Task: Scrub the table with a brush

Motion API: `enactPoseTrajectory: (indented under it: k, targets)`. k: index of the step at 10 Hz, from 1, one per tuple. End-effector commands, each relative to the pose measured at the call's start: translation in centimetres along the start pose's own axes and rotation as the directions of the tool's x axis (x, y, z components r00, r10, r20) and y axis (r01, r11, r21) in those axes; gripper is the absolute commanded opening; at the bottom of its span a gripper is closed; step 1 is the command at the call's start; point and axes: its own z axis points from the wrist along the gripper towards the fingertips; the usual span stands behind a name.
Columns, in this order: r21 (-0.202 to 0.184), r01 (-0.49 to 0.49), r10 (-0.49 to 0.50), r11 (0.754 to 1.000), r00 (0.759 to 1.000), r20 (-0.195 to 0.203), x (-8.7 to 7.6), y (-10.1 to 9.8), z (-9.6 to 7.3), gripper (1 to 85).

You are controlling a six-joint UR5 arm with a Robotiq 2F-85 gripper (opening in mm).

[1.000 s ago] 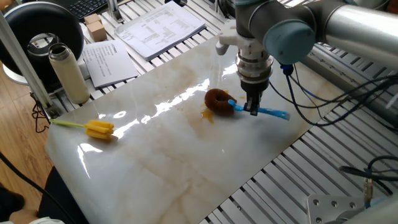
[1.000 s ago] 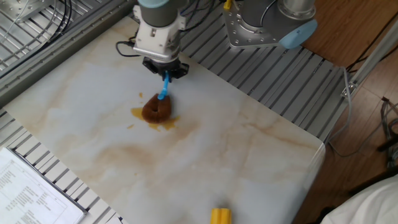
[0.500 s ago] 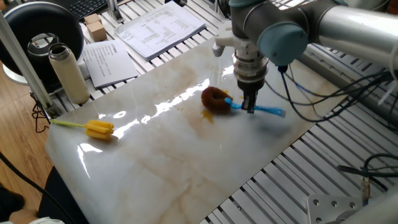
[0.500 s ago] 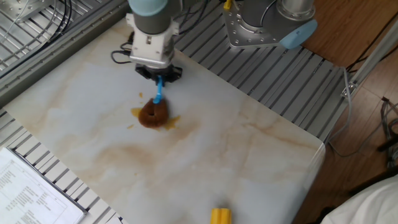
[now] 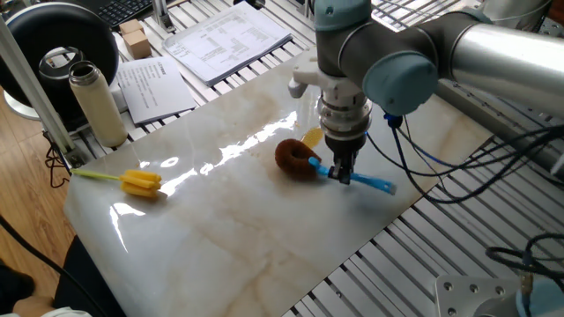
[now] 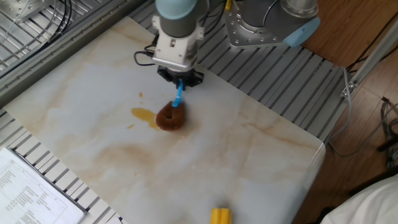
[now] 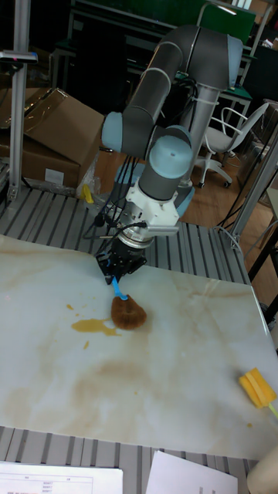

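Your gripper (image 6: pixel 179 79) is pinching the brush (image 6: pixel 172 114) by its blue handle, jaws closed on the stem, and the brown head is pressed flat on the table (image 6: pixel 261 162). Watch the other fixed view: half a second ago the head sat right on the amber stain (image 6: pixel 144 114); now it has swept off toward 3 o'clock, and the puddle lies uncovered just beside it at 9 o'clock. In one fixed view the head (image 5: pixel 294 159) has slid toward 8 o'clock, baring a yellow patch at its 1 o'clock. So that stroke carried you off the mess, and the liquid looks mostly unmoved. You likely need a return pass over it. The yellow sponge brush (image 5: pixel 135 181) lies untouched, well apart near the far edge.
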Motion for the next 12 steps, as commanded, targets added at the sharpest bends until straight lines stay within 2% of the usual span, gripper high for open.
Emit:
enactPoseTrajectory:
  k: [1, 3, 4, 5, 6, 7, 8, 9, 10, 11, 12]
  targets:
    - [0.021, 0.023, -0.024, 1.0, 0.999, 0.046, -1.0, -1.0, 0.0, 1.3]
    - [0.002, 0.134, -0.134, 0.991, 0.989, 0.055, -1.5, -5.1, 0.9, 1.3]
    - [0.022, 0.178, -0.179, 0.984, 0.983, 0.05, -1.4, -7.3, 1.0, 1.3]
    - [0.077, 0.239, -0.242, 0.968, 0.969, 0.038, -1.2, -9.8, 0.7, 1.3]
    - [0.111, 0.295, -0.3, 0.949, 0.954, 0.025, -0.7, -12.0, 0.2, 1.3]
    - [0.15, 0.364, -0.366, 0.919, 0.93, -0.012, 0.2, -14.3, -0.5, 1.3]
    - [0.177, 0.405, -0.403, 0.897, 0.914, -0.049, 1.0, -15.5, -0.9, 1.3]
    - [0.164, 0.398, -0.395, 0.903, 0.917, -0.053, 1.3, -14.9, -0.9, 1.3]
    - [0.123, 0.374, -0.372, 0.919, 0.927, -0.041, 1.3, -13.2, 0.0, 1.3]
    - [0.112, 0.369, -0.367, 0.923, 0.929, -0.038, 0.8, -12.1, 1.1, 1.3]
    - [0.101, 0.37, -0.367, 0.923, 0.929, -0.05, 0.5, -10.7, 2.1, 1.3]
